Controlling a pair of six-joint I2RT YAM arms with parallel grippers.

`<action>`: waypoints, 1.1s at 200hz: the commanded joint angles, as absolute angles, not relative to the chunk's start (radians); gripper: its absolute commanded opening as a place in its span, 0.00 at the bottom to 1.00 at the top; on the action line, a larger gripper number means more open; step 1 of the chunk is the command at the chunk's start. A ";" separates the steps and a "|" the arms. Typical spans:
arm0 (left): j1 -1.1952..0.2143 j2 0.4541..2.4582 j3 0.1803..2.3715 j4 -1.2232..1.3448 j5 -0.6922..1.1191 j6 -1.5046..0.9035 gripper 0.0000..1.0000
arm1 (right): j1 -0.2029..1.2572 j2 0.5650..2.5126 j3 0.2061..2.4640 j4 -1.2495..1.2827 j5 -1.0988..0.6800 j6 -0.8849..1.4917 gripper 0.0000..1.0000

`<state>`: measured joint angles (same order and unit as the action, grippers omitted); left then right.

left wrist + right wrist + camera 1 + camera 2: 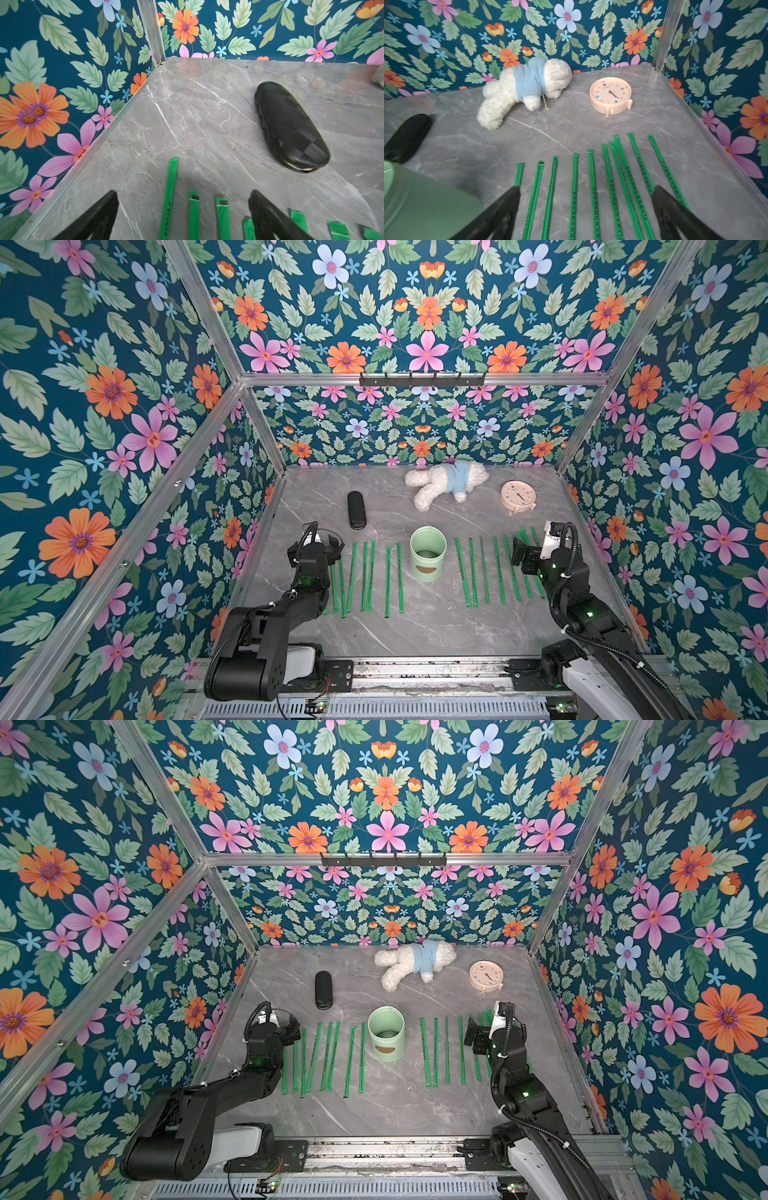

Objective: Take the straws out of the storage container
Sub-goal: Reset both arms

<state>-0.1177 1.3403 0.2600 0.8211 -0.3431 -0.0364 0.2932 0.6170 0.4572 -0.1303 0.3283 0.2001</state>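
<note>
Nearest to the camera are my left arm (257, 635), at the near left, and my right arm (577, 610), at the near right. Both reach over the grey marble tabletop (415, 639). All the straws (400, 576) lie flat on it in two rows, one to the left and one to the right of the storage container (428, 562). Their long axis runs from near to far, almost parallel one to another, with fine dark print along them. At the right side two of them overlap.

The storage container stands upright between the rows, mouth up, with its bottom visible inside and a brown oval mark on the near wall.

My left gripper (182, 195) has its jaws spread wide and holds nothing. It hangs above the far ends of the left row. My right gripper (586, 188) is spread wide too, empty, above the right row.

Farther back lie a black spectacle case (356, 510) on the left, a white plush toy (446, 485) in a blue shirt, and a beige clock (518, 497) on the right.
</note>
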 commanded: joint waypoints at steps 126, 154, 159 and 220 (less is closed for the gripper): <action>-0.071 1.593 0.269 1.231 -0.219 0.004 1.00 | 0.083 0.999 0.182 0.621 0.292 0.086 0.99; -0.067 1.597 0.272 1.235 -0.210 0.002 1.00 | 0.072 1.126 0.201 0.760 0.240 0.032 0.99; -0.067 1.602 0.272 1.248 -0.212 0.003 1.00 | 0.068 1.148 0.210 0.780 0.235 0.025 0.99; -0.067 1.602 0.272 1.245 -0.209 0.003 1.00 | -0.002 1.460 0.269 1.029 0.103 0.059 0.99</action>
<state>-0.0692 1.6035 0.2691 1.2022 -0.2119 0.0017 0.0006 1.4002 0.2508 0.8574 0.1581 0.0616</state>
